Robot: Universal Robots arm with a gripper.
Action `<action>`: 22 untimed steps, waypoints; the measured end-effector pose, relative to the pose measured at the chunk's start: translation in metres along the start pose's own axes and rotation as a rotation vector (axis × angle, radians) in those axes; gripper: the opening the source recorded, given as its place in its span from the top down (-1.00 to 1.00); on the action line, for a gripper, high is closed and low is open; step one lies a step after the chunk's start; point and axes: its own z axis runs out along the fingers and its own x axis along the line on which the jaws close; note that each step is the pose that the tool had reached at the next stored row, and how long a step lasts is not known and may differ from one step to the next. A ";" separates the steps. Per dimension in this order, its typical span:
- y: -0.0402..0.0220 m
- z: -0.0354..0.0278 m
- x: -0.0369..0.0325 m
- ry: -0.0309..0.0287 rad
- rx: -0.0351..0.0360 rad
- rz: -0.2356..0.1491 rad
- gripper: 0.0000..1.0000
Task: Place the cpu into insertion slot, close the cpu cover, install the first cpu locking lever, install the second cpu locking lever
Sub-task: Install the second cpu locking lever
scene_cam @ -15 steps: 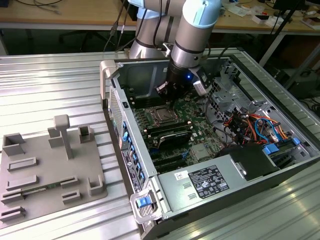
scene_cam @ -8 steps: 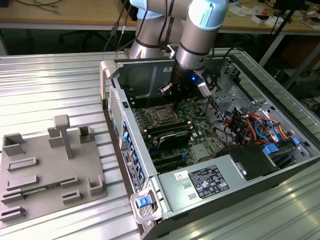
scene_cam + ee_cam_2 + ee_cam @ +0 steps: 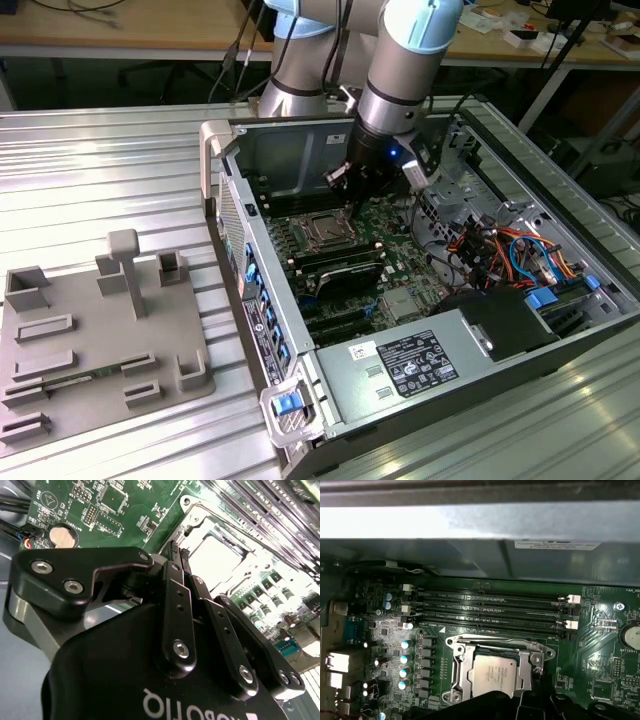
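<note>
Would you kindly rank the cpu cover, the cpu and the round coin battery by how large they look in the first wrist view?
Largest to smallest, as they look in the first wrist view:
1. cpu cover, the silvery frame lying closed around the chip.
2. cpu, its lower edge hidden behind the gripper.
3. coin battery, cut off by the picture's edge, so its rank is less sure.

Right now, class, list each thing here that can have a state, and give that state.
cpu: seated in the insertion slot.
cpu cover: closed flat over the cpu.
computer case: lying on its side, side panel off.
end effector: fingers nearly together, most likely holding something thin, beside the slot.
</note>
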 end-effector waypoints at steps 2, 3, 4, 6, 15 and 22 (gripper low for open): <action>-0.0027 -0.0010 0.0001 0.0000 0.0010 0.000 0.70; -0.0048 -0.0011 0.0002 0.0001 0.0017 0.000 0.70; -0.0081 -0.0011 0.0004 0.0002 0.0028 0.000 0.70; -0.0122 -0.0011 0.0006 0.0003 0.0043 0.000 0.70; -0.0272 -0.0015 0.0014 0.0008 0.0117 0.000 0.79; -0.0298 -0.0015 0.0013 0.0008 0.0117 0.000 0.79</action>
